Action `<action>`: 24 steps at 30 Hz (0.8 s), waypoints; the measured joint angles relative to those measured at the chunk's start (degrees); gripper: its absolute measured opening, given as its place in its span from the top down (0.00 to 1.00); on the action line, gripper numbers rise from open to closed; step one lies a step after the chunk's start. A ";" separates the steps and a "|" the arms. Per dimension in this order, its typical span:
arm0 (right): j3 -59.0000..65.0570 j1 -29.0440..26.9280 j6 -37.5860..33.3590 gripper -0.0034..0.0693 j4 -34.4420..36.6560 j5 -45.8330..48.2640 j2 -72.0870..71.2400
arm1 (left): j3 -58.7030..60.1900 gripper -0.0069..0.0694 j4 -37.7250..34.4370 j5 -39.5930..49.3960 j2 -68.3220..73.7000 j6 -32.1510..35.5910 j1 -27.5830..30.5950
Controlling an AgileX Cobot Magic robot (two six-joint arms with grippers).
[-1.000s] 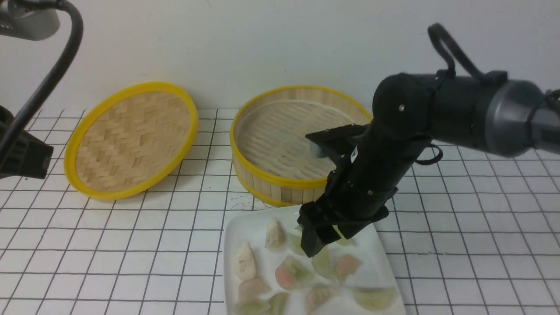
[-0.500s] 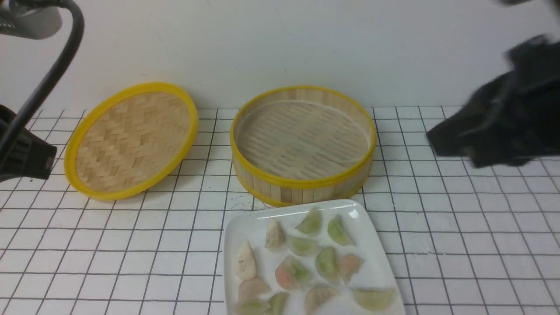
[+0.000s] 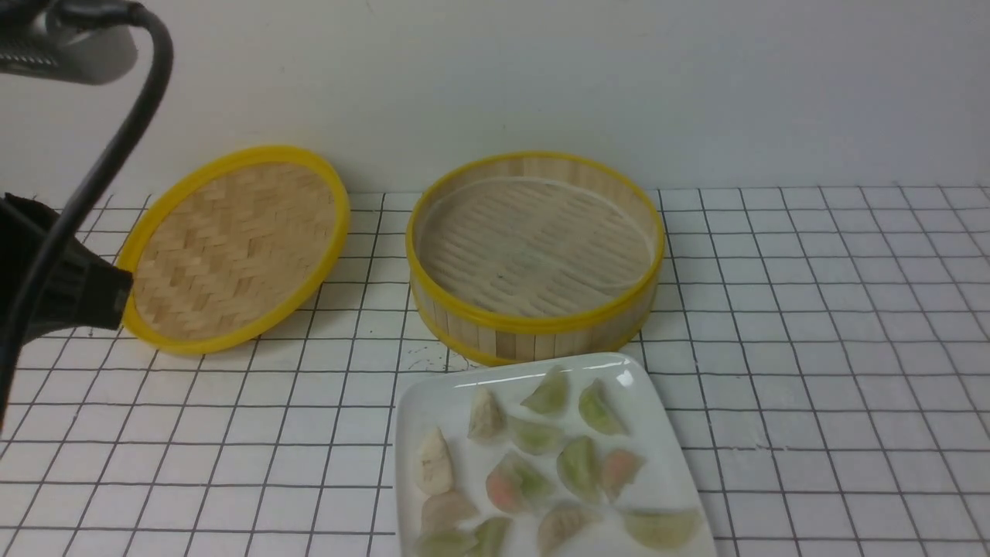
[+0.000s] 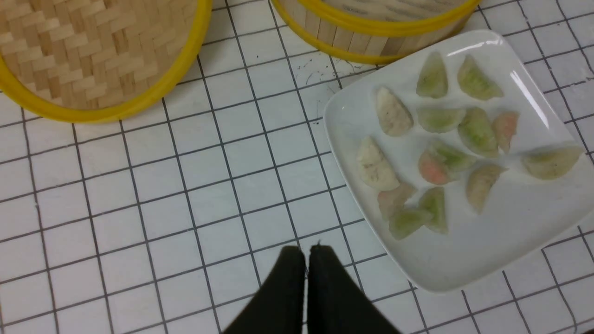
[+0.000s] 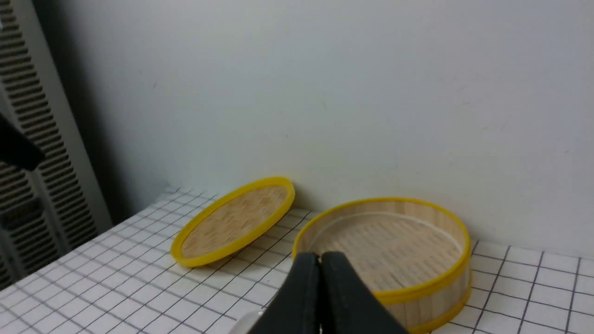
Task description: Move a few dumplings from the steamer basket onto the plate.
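Note:
The steamer basket (image 3: 534, 325) stands at the back centre with a bare slatted floor; it also shows in the right wrist view (image 5: 417, 287). The white plate (image 3: 665, 480) lies in front of it and holds several dumplings. Two pale green dumplings (image 3: 549, 394) (image 3: 599, 408) lie on its far part, and show in the left wrist view too (image 4: 432, 76) (image 4: 478, 81). My left gripper (image 4: 306, 253) is shut and empty above the grid table, beside the plate (image 4: 487, 241). My right gripper (image 5: 320, 260) is shut and empty, raised, facing the basket.
The flat woven lid (image 3: 232, 247) leans at the back left, near the wall. My left arm (image 3: 62, 294) and its cable fill the front view's left edge. Pink-orange and beige dumplings (image 3: 433, 464) share the plate.
My right arm has lifted off the plate and left the front view to the right, uncovering the two green dumplings. My left arm has shifted slightly right.

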 joint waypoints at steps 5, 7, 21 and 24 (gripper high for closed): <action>4.43 0.00 9.01 0.97 -8.32 -2.01 -3.74 | 3.44 0.92 0.00 -2.70 -0.04 0.06 0.00; 4.69 0.00 11.26 0.97 -9.95 -2.94 -3.74 | 4.65 0.92 -0.10 -4.03 -0.34 0.18 0.00; 4.81 0.00 14.32 0.97 -12.27 -5.71 -3.92 | 27.51 0.92 0.21 -25.28 -31.73 0.25 0.00; 4.81 0.00 14.32 0.97 -12.27 -5.71 -3.92 | 30.79 0.92 0.21 -29.01 -38.42 0.25 0.00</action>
